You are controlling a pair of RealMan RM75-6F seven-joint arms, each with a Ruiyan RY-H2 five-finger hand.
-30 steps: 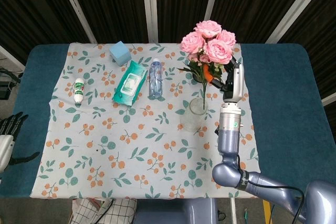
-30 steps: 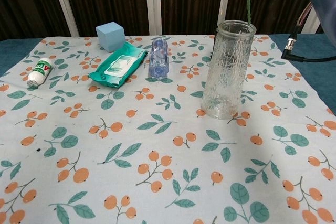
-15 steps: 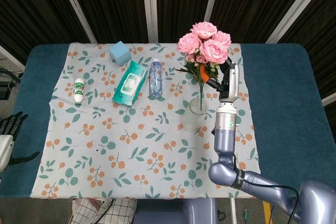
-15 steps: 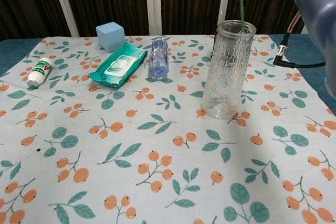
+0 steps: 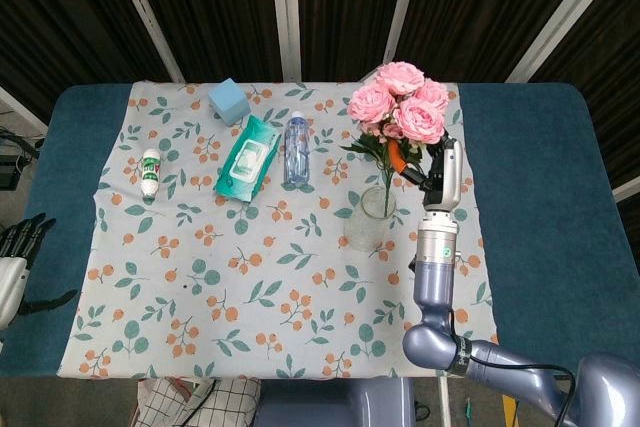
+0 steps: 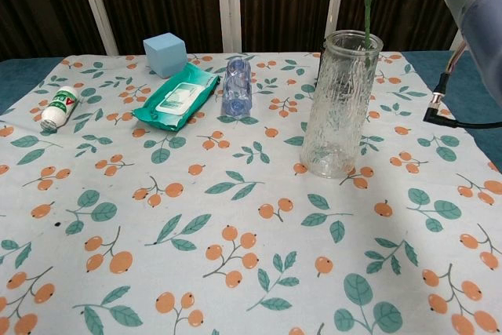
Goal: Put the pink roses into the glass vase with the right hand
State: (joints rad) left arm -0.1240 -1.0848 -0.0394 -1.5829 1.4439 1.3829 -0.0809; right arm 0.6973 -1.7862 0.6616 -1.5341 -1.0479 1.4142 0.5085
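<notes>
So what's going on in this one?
The robot's right hand holds a bunch of pink roses above the glass vase, which stands upright on the floral tablecloth. The green stem reaches down into the vase's mouth, while the blooms are well above the rim. The left hand rests idle at the table's left edge, holding nothing.

Pink roses (image 5: 402,102): a bunch of full pink blooms over green leaves (an orange bit shows among them), held upright above the vase, green stem running down into its mouth.
Glass vase (image 6: 339,105): clear, textured, tall cylinder, standing upright on the floral-cloth surface, right of centre.
</notes>
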